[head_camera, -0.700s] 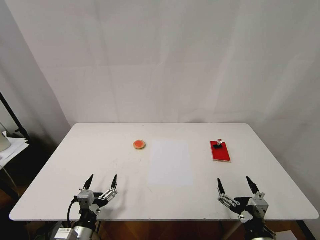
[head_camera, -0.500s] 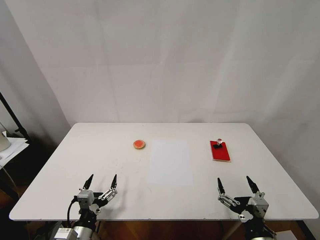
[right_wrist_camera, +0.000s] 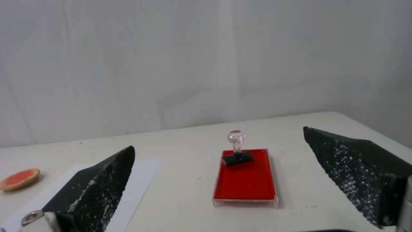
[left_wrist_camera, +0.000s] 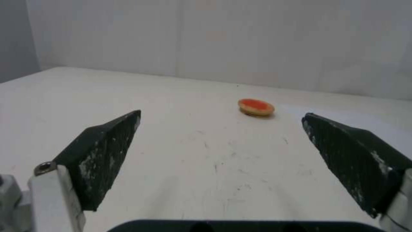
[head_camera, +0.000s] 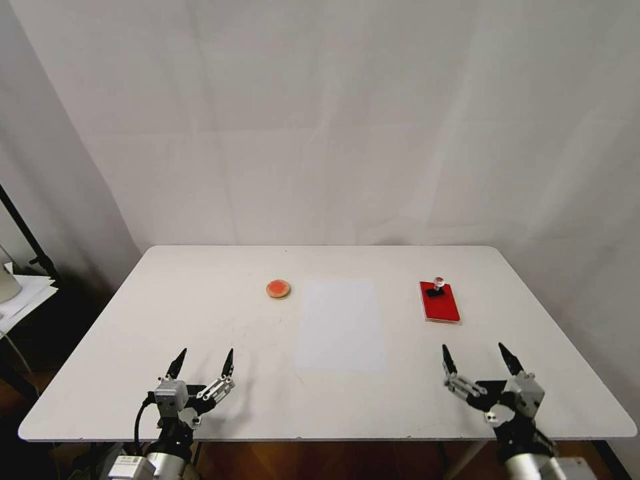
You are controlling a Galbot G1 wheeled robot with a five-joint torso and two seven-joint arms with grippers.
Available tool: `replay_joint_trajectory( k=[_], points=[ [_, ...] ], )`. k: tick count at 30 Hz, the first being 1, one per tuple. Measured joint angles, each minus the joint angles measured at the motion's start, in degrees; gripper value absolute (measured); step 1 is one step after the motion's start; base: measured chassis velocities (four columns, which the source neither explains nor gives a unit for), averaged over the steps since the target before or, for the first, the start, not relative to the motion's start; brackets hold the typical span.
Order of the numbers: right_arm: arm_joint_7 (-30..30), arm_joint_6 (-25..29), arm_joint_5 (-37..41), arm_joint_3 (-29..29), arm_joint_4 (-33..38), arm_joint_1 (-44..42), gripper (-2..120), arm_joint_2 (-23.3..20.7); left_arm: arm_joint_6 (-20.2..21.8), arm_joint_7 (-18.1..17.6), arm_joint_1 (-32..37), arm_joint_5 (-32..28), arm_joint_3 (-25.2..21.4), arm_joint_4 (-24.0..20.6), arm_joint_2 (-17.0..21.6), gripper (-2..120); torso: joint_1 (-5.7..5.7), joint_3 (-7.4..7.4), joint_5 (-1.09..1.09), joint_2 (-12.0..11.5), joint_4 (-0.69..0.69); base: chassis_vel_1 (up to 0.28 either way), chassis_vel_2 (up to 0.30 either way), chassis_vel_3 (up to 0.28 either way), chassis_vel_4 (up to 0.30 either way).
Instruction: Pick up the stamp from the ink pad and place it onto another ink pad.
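The stamp, black-based with a clear round knob, stands upright at the far end of the red rectangular ink pad on the table's right side. The other ink pad, a small round orange-red disc with a tan rim, lies left of centre. My right gripper is open near the front edge, short of the red pad, with nothing between its fingers. My left gripper is open and empty near the front left, its fingers pointing toward the disc.
A white sheet of paper lies flat between the two pads. The white table has rounded corners and a front edge just below both grippers. A white curtain hangs behind. A dark stand and papers sit off the table's left side.
My right gripper has shifted slightly forward and to the right, toward the red pad. The left gripper, the stamp and both pads have stayed where they were.
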Motion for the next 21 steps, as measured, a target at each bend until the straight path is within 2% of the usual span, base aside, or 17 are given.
replay_joint_trajectory(
  k=[3, 9, 16, 18, 21],
  points=[
    [-0.83, -3.2, 7.34, -1.39, -4.12, 6.24, 100, -4.02, 0.0, 0.0, 0.01, 0.0, 0.0, 0.0, 0.0, 100, 0.01, 0.0, 0.0, 0.0, 0.0, 0.0, 0.0, 0.0, 0.0],
    [-1.87, -4.72, 11.65, -6.85, -13.51, 16.24, 100, -6.8, 0.0, 0.01, 0.0, 0.0, 0.0, 0.0, 0.0, 100, 0.01, 0.0, 0.01, 0.0, -0.02, 0.0, 0.0, 0.0, 0.0],
    [-2.13, -5.8, 12.24, -14.78, -21.37, 27.63, 100, -7.35, 0.0, 0.0, 0.0, 0.0, 0.0, 0.0, 0.0, 100, 0.01, 0.01, 0.03, 0.0, 0.0, 0.0, 0.0, 0.0, 0.0],
    [-2.15, -6.07, 12.68, -17.6, -24.54, 31.69, 100, -6.78, 0.0, 0.0, 0.0, 0.0, 0.0, 0.0, 0.0, 100, 0.01, 0.0, -0.04, 0.0, 0.0, 0.0, 0.0, 0.0, 0.0],
    [-2.31, -6.21, 13.3, -19.62, -26.92, 34.42, 100, -5.96, 0.0, 0.0, 0.0, 0.0, 0.0, 0.0, 0.0, 100, 0.01, 0.01, 0.03, -0.01, 0.0, 0.0, 0.0, 0.0, 0.0]
  ],
)
